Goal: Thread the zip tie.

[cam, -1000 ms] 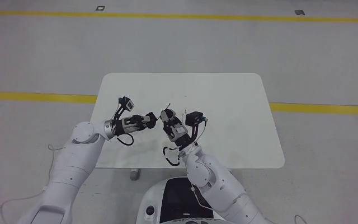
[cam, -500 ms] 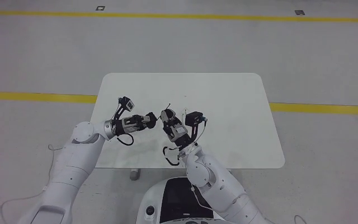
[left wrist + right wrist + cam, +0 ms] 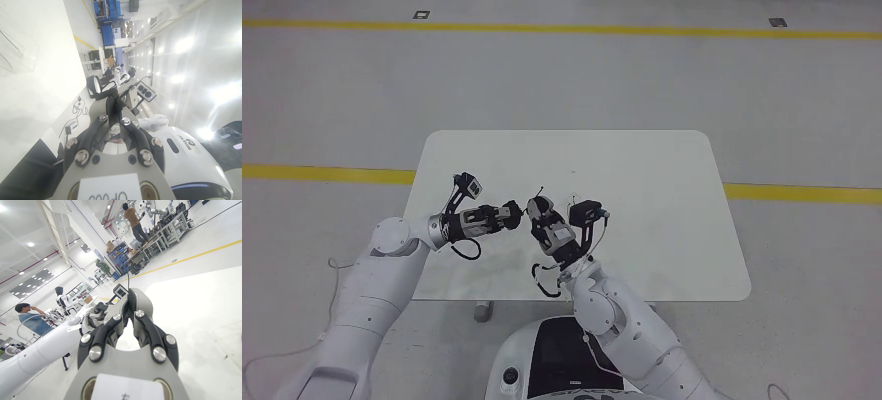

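Zip tie (image 3: 128, 283): thin black strip pinched in the closed right tool (image 3: 129, 309), tail pointing to 12 o'clock, over the surface's (image 3: 662, 200) 9 o'clock side | left tool (image 3: 113, 111): narrow, contents unclear | handling: probably light, springy, slick; grip near the tip.

We see a black zip tie (image 3: 128, 281), a white table (image 3: 662, 170) and yellow floor stripes (image 3: 332, 173). The left gripper (image 3: 113, 106) and right gripper (image 3: 129, 302) are grey with black links.
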